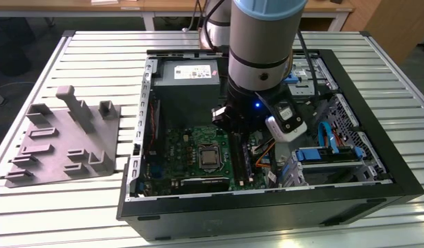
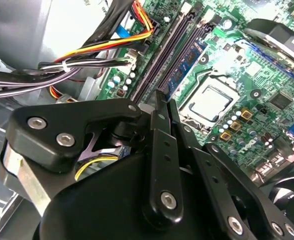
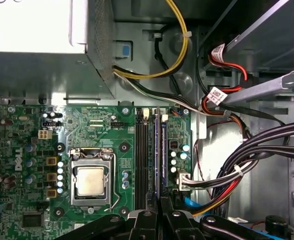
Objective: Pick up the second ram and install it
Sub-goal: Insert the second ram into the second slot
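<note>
Deep in the open computer case (image 1: 267, 212), exterior view, the gripper (image 1: 232, 126) hangs over the motherboard (image 1: 184, 150). Second wrist view: fingers (image 2: 159, 150) pinch the second ram (image 2: 186, 62) around its middle. First wrist view: stick aligned beside empty slots (image 3: 144, 160); seating wants a straight, even push.

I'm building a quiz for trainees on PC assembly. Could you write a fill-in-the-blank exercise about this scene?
1. The grey tray lies on the slatted table, on the exterior view's ___ of the computer case.
2. The second ram stands in a slot on the green ___.
3. The gripper is ___ on the ram's middle.
Missing words: left; motherboard; shut.
</note>
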`<move>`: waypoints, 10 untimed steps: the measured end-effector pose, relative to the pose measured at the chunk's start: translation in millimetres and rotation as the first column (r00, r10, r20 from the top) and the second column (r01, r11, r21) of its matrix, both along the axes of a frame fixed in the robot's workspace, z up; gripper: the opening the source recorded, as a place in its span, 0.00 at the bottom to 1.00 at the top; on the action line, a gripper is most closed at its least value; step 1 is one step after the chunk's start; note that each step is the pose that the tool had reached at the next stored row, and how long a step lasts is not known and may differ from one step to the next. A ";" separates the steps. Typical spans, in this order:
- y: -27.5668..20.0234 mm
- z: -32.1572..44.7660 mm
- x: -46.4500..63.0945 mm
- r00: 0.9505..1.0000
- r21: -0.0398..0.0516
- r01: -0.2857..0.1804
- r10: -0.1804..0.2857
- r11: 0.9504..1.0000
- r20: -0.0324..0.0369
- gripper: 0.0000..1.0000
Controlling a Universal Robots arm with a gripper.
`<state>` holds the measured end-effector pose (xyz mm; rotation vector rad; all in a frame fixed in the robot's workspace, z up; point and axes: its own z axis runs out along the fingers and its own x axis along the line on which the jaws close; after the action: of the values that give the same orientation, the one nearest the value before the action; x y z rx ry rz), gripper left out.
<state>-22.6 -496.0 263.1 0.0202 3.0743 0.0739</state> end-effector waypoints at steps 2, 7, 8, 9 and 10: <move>0.0 -0.6 1.7 1.000 0.000 0.000 0.000 1.000 0.000 0.14; 0.0 -2.4 5.3 1.000 -0.001 0.000 0.000 1.000 0.000 0.14; 0.0 -2.9 5.3 1.000 -0.001 0.000 0.000 1.000 0.000 0.14; 0.0 -3.6 5.3 1.000 -0.001 0.000 0.000 1.000 0.000 0.14; -0.1 -4.5 5.3 1.000 -0.001 0.000 0.000 1.000 0.000 0.14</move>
<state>-17.3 -496.1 258.6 0.0204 3.0744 0.0724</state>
